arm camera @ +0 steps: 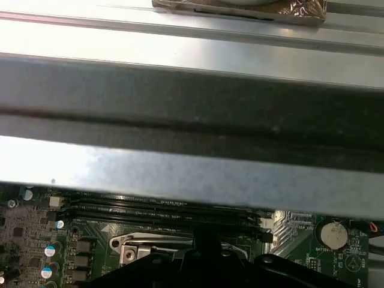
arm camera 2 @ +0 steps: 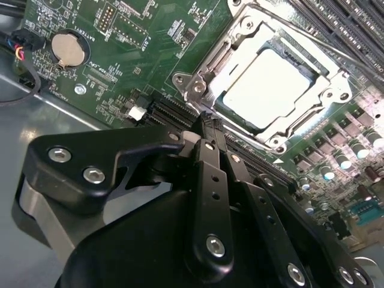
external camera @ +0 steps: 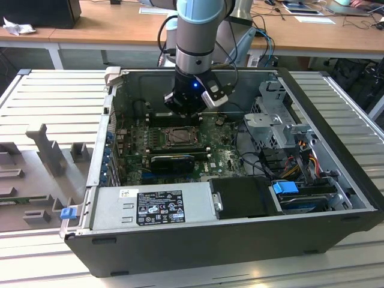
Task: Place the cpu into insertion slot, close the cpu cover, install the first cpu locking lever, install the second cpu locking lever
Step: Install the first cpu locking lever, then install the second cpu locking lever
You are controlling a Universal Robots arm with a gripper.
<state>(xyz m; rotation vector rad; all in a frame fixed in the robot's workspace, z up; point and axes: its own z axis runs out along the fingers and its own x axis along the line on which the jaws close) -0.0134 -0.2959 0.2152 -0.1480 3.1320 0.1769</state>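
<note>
The grey and silver robot arm [external camera: 195,42] reaches steeply down into the open black computer case [external camera: 240,240], its wrist just above the green motherboard [external camera: 219,159]. In the second wrist view the black claw [arm camera 2: 207,123] has its fingers pressed together with nothing between them; the tips sit low over the board, just beside the socket and not touching it.

The pale silvery square cpu [arm camera 2: 273,87] lies flat inside the square insertion slot [arm camera 2: 231,99]. The thin silver windowed cpu cover [arm camera 2: 261,36] is folded down around the chip, framing it on all sides. In the exterior view the socket [external camera: 179,137] lies directly beneath the wrist. A round silver coin battery [arm camera 2: 67,49] sits on the board well apart from the socket.

The case lies on its side on a ribbed grey metal counter [external camera: 54,96]. Grey moulded fixtures [external camera: 45,153] stand at the exterior view's left. Wooden desks [external camera: 108,24] run along the background.
</note>
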